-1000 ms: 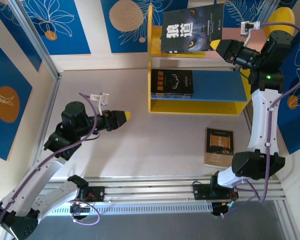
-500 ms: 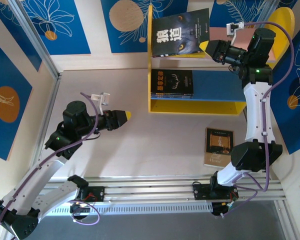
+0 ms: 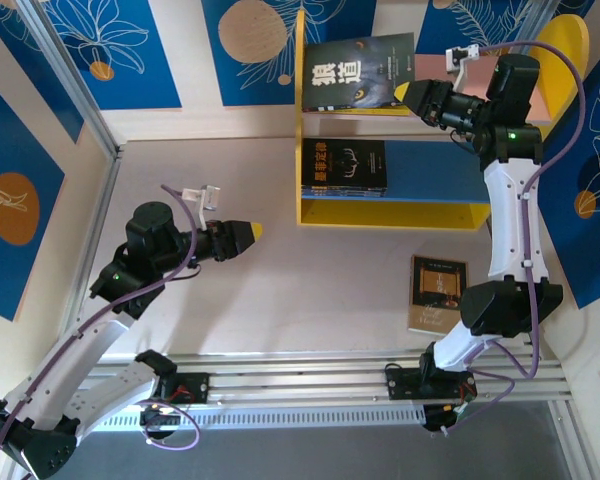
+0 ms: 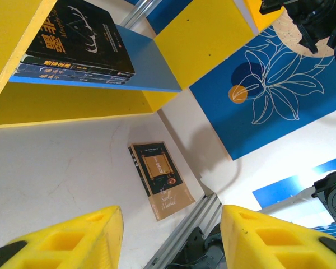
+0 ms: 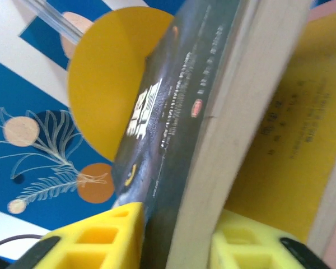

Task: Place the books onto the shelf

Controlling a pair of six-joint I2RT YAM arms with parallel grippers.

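On the upper tier of the shelf (image 3: 380,213), the dark wolf-cover book (image 3: 358,72) lies cover-up, its right edge btw the fingers of the right pincer (image 3: 415,93). Risk from here: if the book isn't seated flat & far enough back, letting go could send it sliding off the front lip to the table (image 3: 230,310). Backing out w/ a finger dragging the cover could tug it out too. Book runs leftward from the pincer tips. Wrist view shows the fingers flanking cover & page edge, but can't tell whether they clamp it. Lower tier: stack of dark books (image 3: 343,166). Brown book (image 3: 438,293) lies on the table near the right arm's base. Left pincer (image 3: 248,233) hovers over the table, part-spread, empty.
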